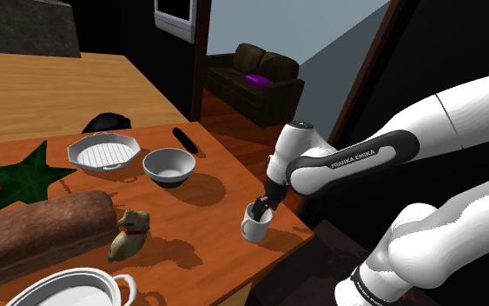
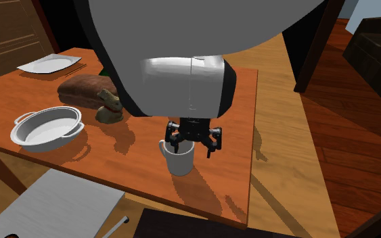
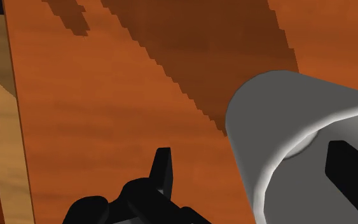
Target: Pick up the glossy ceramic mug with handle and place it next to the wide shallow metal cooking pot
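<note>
The pincer (image 1: 260,209) stood open astride the white mug's (image 1: 253,231) wall near the counter's (image 1: 234,187) edge, 1 finger inside, 1 outside.

Reading "FRANKA EMIKA" in white capitals, running along the dark band (image 1: 358,158) on the forearm of the white arm (image 1: 459,109) in the shoulder view. Showing more white lettering on a second dark band (image 1: 366,287) lower down the same arm, too small for making out.

Bare tabletop (image 2: 128,152) between mug (image 2: 178,159) and pot (image 2: 47,128) — figurine (image 2: 109,107) (beside loaf (image 2: 80,88)) flanks it.
</note>
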{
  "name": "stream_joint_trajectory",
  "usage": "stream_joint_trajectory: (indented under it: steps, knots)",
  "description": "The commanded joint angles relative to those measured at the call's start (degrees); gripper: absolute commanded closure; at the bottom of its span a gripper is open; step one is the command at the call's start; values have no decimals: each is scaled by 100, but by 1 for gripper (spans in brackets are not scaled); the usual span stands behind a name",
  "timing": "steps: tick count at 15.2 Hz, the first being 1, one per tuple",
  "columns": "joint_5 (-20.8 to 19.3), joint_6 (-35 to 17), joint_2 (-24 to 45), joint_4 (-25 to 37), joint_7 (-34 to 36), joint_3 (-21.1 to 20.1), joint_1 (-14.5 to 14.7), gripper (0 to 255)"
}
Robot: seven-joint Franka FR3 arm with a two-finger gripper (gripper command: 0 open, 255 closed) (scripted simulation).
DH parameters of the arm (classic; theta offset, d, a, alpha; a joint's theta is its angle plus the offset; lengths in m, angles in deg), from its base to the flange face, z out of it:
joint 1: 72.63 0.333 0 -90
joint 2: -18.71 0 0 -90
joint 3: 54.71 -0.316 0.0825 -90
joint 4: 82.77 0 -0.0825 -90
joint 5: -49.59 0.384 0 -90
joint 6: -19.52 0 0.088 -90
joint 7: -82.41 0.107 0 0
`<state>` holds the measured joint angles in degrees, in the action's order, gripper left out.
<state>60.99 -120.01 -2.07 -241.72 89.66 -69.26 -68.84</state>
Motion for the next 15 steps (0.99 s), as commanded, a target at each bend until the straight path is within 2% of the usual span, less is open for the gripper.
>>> stream_joint_trajectory:
  steps: [1, 2, 11, 15]
  knots:
    - [0, 0, 0, 0, 0, 0, 0, 0]
    - [0, 0, 0, 0, 0, 0, 0, 255]
    - [0, -2, 1, -1, 0, 0, 0, 255]
    - [-12, 413, -288, 126, 5, 42, 6, 255]
